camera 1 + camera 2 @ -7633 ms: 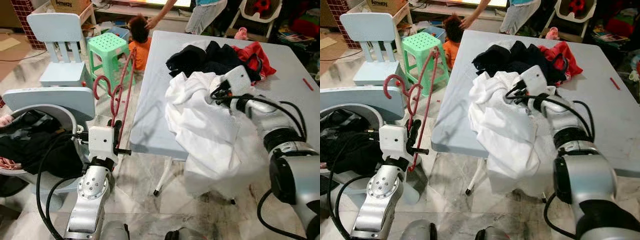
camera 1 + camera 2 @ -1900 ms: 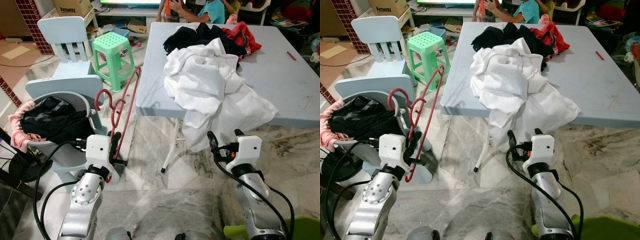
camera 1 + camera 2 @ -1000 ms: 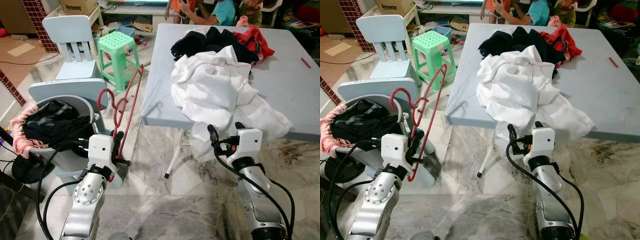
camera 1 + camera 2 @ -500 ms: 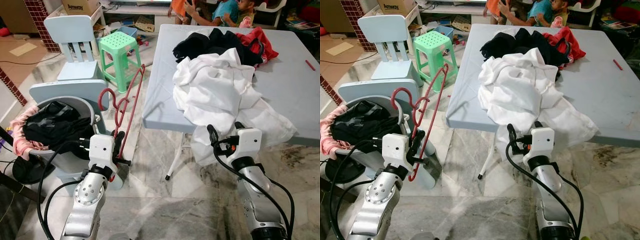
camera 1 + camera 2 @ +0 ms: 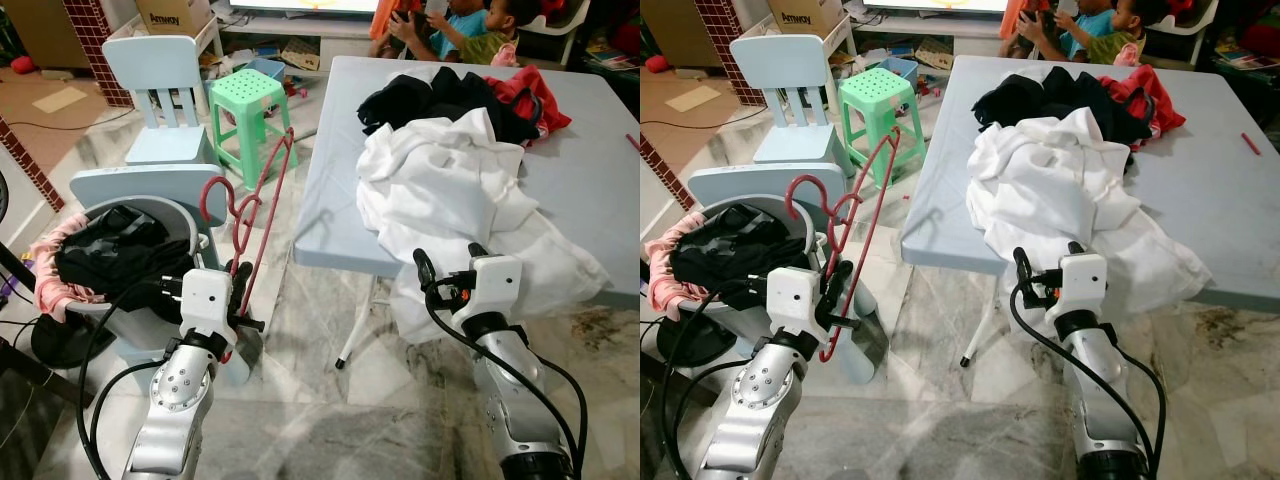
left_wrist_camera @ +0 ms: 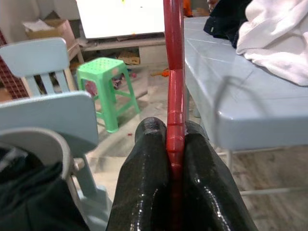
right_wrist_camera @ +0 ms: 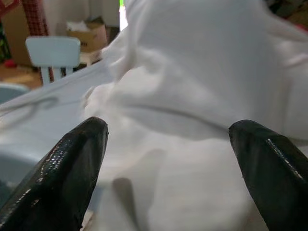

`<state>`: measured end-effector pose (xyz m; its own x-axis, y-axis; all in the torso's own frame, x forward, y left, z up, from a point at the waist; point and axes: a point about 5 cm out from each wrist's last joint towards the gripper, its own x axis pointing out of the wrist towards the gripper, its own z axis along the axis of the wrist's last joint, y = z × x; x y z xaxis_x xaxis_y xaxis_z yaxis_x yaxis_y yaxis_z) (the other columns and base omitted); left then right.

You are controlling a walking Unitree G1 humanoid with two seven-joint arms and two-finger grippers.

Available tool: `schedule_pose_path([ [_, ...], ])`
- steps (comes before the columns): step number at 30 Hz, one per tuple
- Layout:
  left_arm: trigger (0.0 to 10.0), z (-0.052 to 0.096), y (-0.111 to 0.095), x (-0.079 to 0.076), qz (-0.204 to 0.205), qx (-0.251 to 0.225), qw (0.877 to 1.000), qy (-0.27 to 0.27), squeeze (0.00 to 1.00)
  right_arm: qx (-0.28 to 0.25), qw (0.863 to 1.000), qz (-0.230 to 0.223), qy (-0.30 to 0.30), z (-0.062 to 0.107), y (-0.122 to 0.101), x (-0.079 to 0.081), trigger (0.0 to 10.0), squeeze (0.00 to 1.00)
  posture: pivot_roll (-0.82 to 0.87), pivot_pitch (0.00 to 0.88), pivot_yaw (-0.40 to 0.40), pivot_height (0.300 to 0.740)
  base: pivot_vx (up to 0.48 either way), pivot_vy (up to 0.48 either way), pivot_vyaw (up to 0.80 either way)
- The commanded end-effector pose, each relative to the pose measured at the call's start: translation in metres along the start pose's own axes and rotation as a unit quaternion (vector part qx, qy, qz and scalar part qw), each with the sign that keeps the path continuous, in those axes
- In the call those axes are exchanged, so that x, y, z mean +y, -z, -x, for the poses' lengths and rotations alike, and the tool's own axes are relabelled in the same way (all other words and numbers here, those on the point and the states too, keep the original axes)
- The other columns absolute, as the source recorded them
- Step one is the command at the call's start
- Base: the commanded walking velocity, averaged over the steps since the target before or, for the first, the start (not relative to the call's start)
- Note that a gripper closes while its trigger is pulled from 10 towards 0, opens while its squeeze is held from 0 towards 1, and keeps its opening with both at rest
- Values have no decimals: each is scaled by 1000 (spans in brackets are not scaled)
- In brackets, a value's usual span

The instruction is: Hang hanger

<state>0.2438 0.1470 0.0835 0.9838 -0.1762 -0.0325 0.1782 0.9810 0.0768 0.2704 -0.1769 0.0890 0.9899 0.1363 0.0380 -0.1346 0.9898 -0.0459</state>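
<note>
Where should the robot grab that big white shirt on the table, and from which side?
Probably the loose fold of the white shirt that droops over the near edge of the table. The right pincer is open, facing that cloth from the front. The hanging fold is free to pinch; farther back it is bunched against the dark clothes.

We saw even, fairly bright indoor light in both eye views, sharp across the frame, with mild wide-angle bending near the edges. A glowing screen [image 5: 300,4] at top centre was blown out. Soft shadow fell under the table [image 5: 330,215] at centre. In the left wrist view the fingers [image 6: 144,192] showed glossy highlights and were slightly soft. The right wrist view was blurred; the white cloth [image 7: 192,96] looked washed out.
</note>
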Motion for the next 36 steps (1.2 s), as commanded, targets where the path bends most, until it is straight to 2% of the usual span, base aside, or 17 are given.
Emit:
schedule_pose_path([
  [1, 10000, -4, -5, -9, 2, -12, 1000, 16, 0, 15, 1000, 8, 15, 3, 5, -8, 10000, 961, 32, 0, -7, 740, 401, 0, 0],
  [15, 10000, -4, -4, -9, 2, -10, 1000, 18, 0, 21, 1000, 14, 18, 3, 7, -9, 10000, 957, 32, 0, -5, 740, 384, 0, 0],
  [20, 10000, -4, -3, -9, 2, -6, 1000, 11, 0, 34, 999, 15, 9, 4, 10, -9, 10000, 925, 35, 0, -10, 740, 55, 0, 0],
  [22, 10000, -4, -3, -8, 1, -5, 1000, 10, 0, 47, 999, 14, 0, 5, 13, -8, 10000, 847, 37, 0, -11, 740, 0, 0, 0],
  [23, 10000, -4, -3, -8, 1, -4, 1000, 10, 0, 59, 998, 11, -8, 7, 16, -8, 10000, 639, 37, 0, -11, 740, 0, 0, 0],
  [24, 10000, -4, -3, -8, 1, -4, 1000, 10, 0, 59, 998, 11, -8, 7, 16, -8, 10000, 639, 37, 0, -11, 740, 0, 0, 0],
  [25, 10000, -4, -2, -8, 0, -3, 1000, 9, 0, 70, 997, 7, -18, 9, 19, -9, 10000, 455, 38, 0, -12, 740, 0, 0, 0],
  [26, 10000, -4, -2, -8, 0, -3, 1000, 9, 0, 73, 997, 5, -22, 10, 20, -10, 10000, 455, 38, 0, -12, 740, 0, 0, 0],
  [27, 10000, -4, -2, -8, 0, -2, 1000, 9, 0, 77, 997, 2, -30, 11, 20, -11, 10000, 20, 37, 0, -12, 740, 0, 0, 0],
  [32, 10000, -4, -1, -9, 1, 1, 1000, 12, 0, 107, 991, -36, -69, 12, 20, -21, 10000, 0, 32, 0, -10, 740, 0, 0, 0],
  [35, 10000, -4, -1, -9, 1, 1, 1000, 14, 0, 114, 988, -43, -92, 11, 19, -21, 10000, 0, 32, 0, -10, 740, 0, 0, 0],
  [36, 10000, -4, -1, -9, 0, 1, 1000, 14, 0, 132, 984, -40, -115, 11, 20, -22, 10000, 0, 31, 0, -6, 740, 0, 0, 0],
])
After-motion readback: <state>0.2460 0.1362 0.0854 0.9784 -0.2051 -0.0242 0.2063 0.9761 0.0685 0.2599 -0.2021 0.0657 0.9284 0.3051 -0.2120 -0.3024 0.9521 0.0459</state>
